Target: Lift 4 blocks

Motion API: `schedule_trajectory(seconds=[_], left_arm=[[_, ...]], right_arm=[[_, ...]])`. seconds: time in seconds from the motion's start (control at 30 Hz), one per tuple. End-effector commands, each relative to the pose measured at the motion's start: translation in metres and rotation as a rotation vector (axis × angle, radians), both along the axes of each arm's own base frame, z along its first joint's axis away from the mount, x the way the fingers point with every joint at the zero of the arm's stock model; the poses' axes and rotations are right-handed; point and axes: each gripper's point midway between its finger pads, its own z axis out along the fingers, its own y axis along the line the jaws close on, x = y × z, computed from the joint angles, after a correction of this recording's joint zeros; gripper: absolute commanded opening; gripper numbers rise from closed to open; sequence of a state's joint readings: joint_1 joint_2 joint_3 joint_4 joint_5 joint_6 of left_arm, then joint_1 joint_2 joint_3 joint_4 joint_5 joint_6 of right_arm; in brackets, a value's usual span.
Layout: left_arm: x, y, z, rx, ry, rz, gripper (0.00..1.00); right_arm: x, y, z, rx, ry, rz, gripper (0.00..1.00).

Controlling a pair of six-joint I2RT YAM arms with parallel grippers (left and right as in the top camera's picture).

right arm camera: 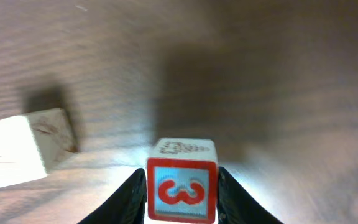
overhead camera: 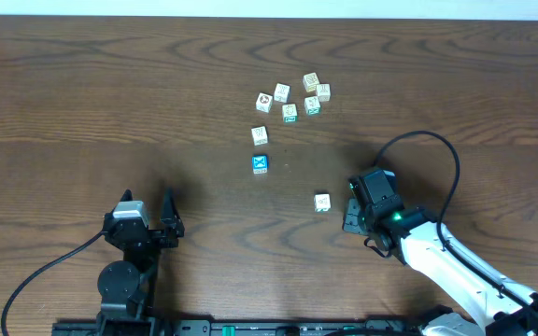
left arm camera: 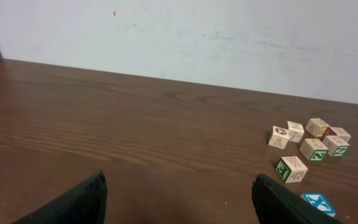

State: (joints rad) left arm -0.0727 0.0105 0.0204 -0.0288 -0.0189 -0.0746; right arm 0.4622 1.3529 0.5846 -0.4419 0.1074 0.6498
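A red-faced cube point(right arm camera: 181, 190) is pinched by the right gripper point(right arm camera: 180, 198) at bottom centre, its red face turned toward the camera. The left gripper point(left arm camera: 179, 198) is spread wide.

Far on table point(overhead camera: 110, 93), cluster of blocks point(overhead camera: 290, 112), one block point(right arm camera: 182, 186) in right tool point(right arm camera: 182, 194)

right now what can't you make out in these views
- Overhead: the red-faced block in the right gripper is hidden under that gripper.
- Right wrist: the bottom edge cuts off its base, so whether it clears the table is unclear; the pale block is washed out by glare.
- Left wrist: the blue-faced block is cut by a finger of the left gripper and the bottom edge.
- Overhead: marks on the clustered blocks are too small to read.
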Motion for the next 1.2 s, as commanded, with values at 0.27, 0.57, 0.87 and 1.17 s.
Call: schedule_trajectory(seconds=[0.27,0.57,0.87,1.17], left_arm=[[-0.001,0.007,-0.017,0.007,0.051,0.036,0.75],[-0.001,0.007,-0.017,0.006,0.051,0.036,0.75],[-0.001,0.007,-0.017,0.006,0.051,0.036,0.75],[-0.001,0.007,-0.017,0.006,0.051,0.036,0.75]], right_arm=[[0.018,0.003,0.004,-0.02,-0.08,0.122,0.37],[0.008,-0.001,-0.007,-0.041,-0.019,0.123,0.33],[0.006,-0.001,-0.013,-0.044,0.004,0.123,0.2],[0.021,0.006,-0.009,-0.019,-0.059,0.121,0.22]])
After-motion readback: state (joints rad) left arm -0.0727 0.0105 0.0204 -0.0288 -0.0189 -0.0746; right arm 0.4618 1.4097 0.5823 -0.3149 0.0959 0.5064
